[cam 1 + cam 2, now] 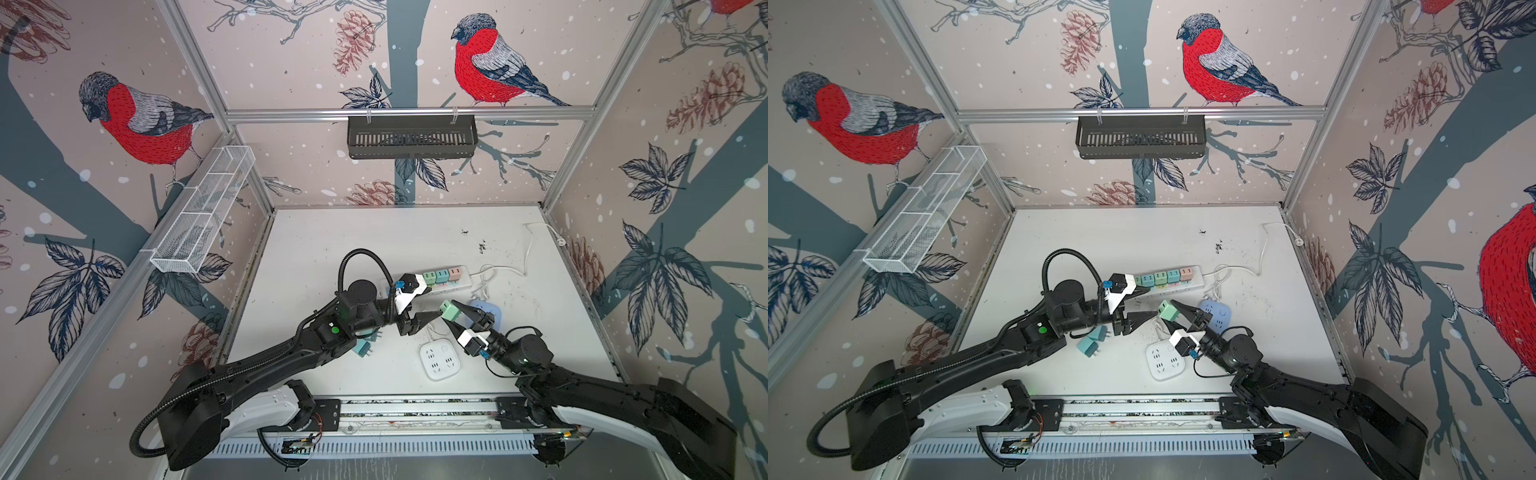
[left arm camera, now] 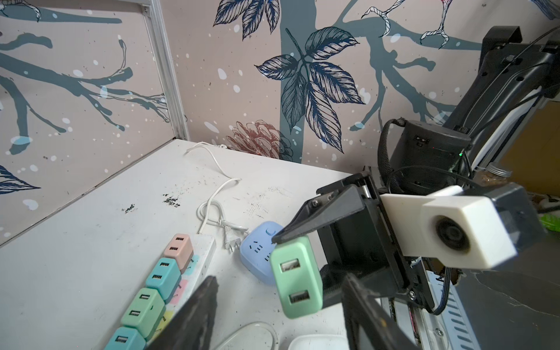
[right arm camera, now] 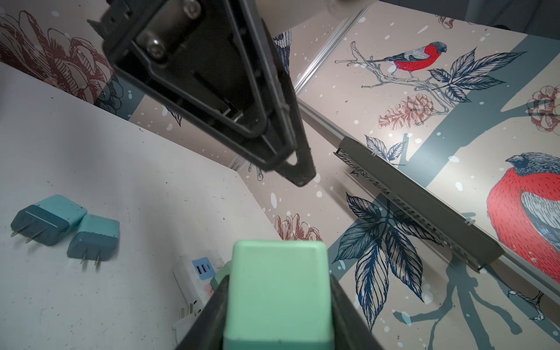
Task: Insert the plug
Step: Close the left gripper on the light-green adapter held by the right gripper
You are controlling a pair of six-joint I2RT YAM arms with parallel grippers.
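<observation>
green plug: smooth matt plastic | table: scuffed white

Between the tips of the right pincer sits the plug, up off the table. The left pincer is just left of it. Behind both pincers lies the power strip, a row of plugs in it. A rounded socket lies just behind-right of the right pincer, and a square socket lies before it. Two loose plugs lie before-left of the left pincer.

The green plug is cut off at the right wrist view's edge, prongs unseen. The left arm hides one end of the power strip.
</observation>
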